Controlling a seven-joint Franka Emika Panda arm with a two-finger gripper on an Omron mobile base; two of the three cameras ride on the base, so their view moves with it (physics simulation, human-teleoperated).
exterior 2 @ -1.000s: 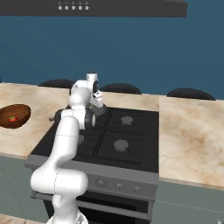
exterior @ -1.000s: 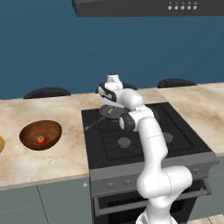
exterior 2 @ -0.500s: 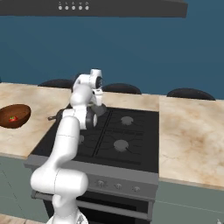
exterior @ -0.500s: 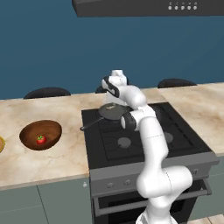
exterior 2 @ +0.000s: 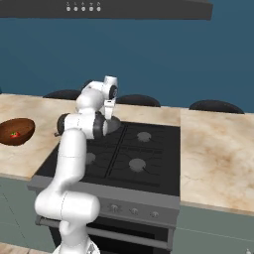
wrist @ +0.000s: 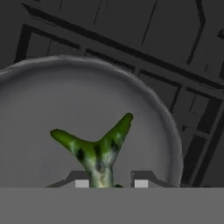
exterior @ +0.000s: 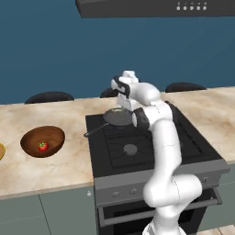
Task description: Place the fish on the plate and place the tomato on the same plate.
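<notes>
- The gripper [wrist: 108, 183] is clamped on the fish [wrist: 97, 151], just above the grey frying pan [wrist: 39, 105]; the forked green tail points away from the fingers.
- The pan [exterior: 117, 116] sits on the black stove's [exterior: 151, 147] rear-left burner.
- The tomato [exterior: 42, 146] lies in the wooden bowl [exterior: 42, 141] on the marble counter [exterior: 55, 160], left of the stove.
- Blue wall [exterior: 55, 50] behind.

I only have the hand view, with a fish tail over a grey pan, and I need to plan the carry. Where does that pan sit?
Observer: The pan sits on the stove's rear left burner.
Operator: Where's the tomato?
Observer: The tomato lies in a brown wooden bowl on the counter left of the stove.
Operator: And the plate?
Observer: A yellow sliver at the left base view's left edge, beyond the bowl, may be the plate.
</notes>
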